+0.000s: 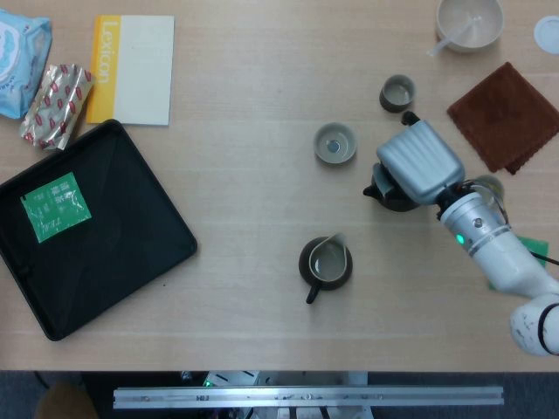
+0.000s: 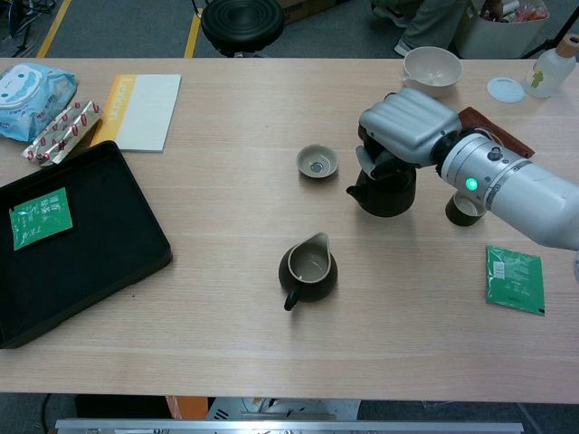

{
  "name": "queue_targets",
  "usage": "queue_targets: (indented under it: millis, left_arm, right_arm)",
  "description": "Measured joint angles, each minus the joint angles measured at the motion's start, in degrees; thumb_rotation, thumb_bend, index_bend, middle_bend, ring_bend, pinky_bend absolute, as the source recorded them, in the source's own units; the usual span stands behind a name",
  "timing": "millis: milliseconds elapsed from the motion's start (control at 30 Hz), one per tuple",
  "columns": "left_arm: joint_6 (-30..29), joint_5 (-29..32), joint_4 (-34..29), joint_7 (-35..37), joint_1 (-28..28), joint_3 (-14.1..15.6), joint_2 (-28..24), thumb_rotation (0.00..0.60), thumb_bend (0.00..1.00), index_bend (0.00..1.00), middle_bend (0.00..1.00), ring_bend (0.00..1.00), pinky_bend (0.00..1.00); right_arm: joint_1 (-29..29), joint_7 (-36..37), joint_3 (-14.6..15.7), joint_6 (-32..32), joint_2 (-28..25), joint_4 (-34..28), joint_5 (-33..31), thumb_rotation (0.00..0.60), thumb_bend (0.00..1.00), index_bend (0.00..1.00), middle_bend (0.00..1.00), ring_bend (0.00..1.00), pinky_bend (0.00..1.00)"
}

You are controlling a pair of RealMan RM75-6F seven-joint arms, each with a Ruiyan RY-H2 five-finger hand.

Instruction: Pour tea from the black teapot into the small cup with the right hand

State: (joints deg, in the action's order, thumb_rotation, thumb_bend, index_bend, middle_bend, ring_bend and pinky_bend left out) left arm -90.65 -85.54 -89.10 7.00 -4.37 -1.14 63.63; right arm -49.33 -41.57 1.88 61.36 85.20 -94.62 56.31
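My right hand (image 1: 419, 161) (image 2: 407, 127) grips the black teapot (image 1: 389, 194) (image 2: 384, 190) from above, covering its lid and handle. The pot is upright with its spout pointing left, at or just above the tabletop; which one I cannot tell. The small grey-green cup (image 1: 335, 143) (image 2: 317, 162) stands apart to the pot's left and a little farther back, with a small glint at its bottom. My left hand shows in neither view.
A dark pitcher (image 1: 326, 262) (image 2: 308, 268) stands nearer the front. A second cup (image 1: 397, 92) sits behind the hand, a dark cup (image 2: 466, 208) and green packet (image 2: 516, 278) to its right. Brown cloth (image 1: 505, 113), white bowl (image 1: 470, 22), black tray (image 1: 105, 262) at left.
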Motion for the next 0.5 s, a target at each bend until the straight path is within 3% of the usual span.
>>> queue_targets:
  millis: [500]
  left_arm:
    - [-0.41,-0.21,-0.15,0.19,-0.01,0.03,-0.29,0.6,0.39,0.15,0.19,0.14,0.13]
  right_arm:
    - [2.95,-0.52,1.11,-1.85,3.62,4.3,1.33,0.404,0.63,0.99,0.78,0.73,0.29]
